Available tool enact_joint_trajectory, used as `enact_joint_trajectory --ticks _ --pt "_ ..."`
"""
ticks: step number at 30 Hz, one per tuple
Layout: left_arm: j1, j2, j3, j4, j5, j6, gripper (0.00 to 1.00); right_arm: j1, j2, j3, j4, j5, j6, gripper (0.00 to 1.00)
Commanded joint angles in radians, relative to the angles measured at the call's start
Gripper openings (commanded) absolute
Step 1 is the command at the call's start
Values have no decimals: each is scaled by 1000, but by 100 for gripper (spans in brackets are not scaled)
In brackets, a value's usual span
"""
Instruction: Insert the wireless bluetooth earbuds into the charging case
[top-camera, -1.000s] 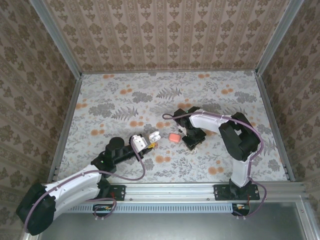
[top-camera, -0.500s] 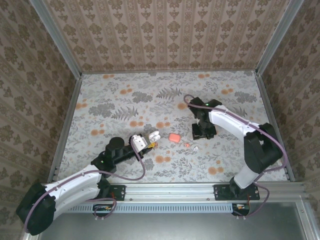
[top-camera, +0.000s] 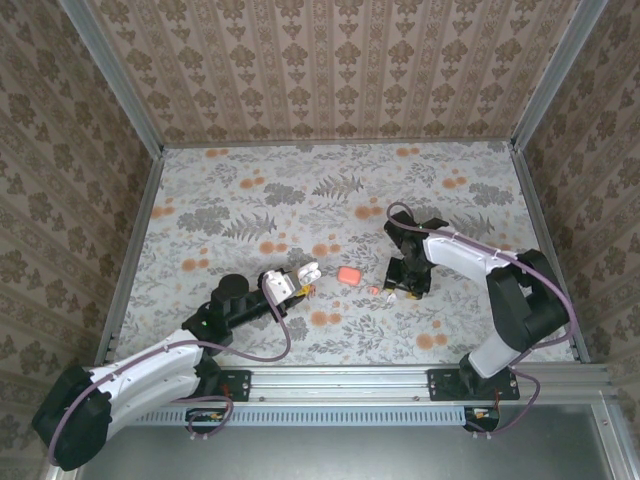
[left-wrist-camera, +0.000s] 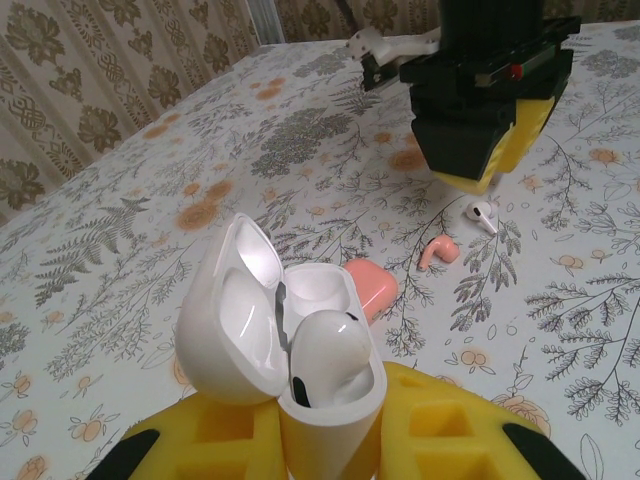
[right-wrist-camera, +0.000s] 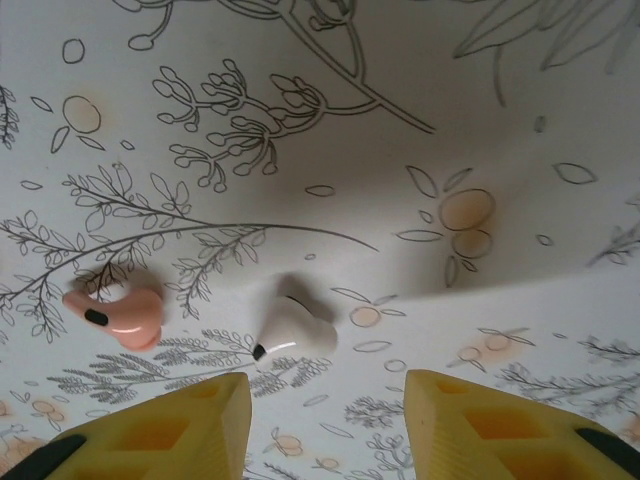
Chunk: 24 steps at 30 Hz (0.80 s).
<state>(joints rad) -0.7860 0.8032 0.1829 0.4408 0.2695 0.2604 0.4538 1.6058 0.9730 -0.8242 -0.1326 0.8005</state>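
Observation:
My left gripper (top-camera: 291, 286) (left-wrist-camera: 322, 432) is shut on the white charging case (top-camera: 304, 273) (left-wrist-camera: 322, 385). The case's lid stands open and one white earbud (left-wrist-camera: 330, 350) sits in it. On the cloth a loose white earbud (right-wrist-camera: 293, 330) (left-wrist-camera: 482, 214) (top-camera: 390, 297) lies beside a pinkish earbud (right-wrist-camera: 115, 312) (left-wrist-camera: 438, 250) (top-camera: 374, 290). My right gripper (top-camera: 405, 289) (right-wrist-camera: 328, 388) (left-wrist-camera: 487, 150) hovers open just over the loose white earbud, its yellow fingertips (right-wrist-camera: 205, 405) to either side and nearer than the earbud, touching nothing.
A shut pink case (top-camera: 349, 274) (left-wrist-camera: 370, 285) lies on the floral cloth (top-camera: 250, 210) between the two grippers. Aluminium rails (top-camera: 130, 250) and patterned walls close in the table on three sides.
My right arm has swung its elbow out to the right and the gripper has turned above the two loose earbuds. The left gripper has stayed put.

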Motion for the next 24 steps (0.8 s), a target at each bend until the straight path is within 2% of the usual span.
enact_joint_trajectory --ticks 1,11,18,24 --pt "-7 -8 16 -5 20 25 5 17 39 2 27 -29 40 46" --pt "-7 -49 10 -22 8 24 5 38 100 15 28 -27 32 45" --pt "-6 -56 7 -30 5 25 6 38 107 23 47 -11 19 38" --pt "-6 -56 9 -31 4 26 6 37 113 36 53 5 4 37"
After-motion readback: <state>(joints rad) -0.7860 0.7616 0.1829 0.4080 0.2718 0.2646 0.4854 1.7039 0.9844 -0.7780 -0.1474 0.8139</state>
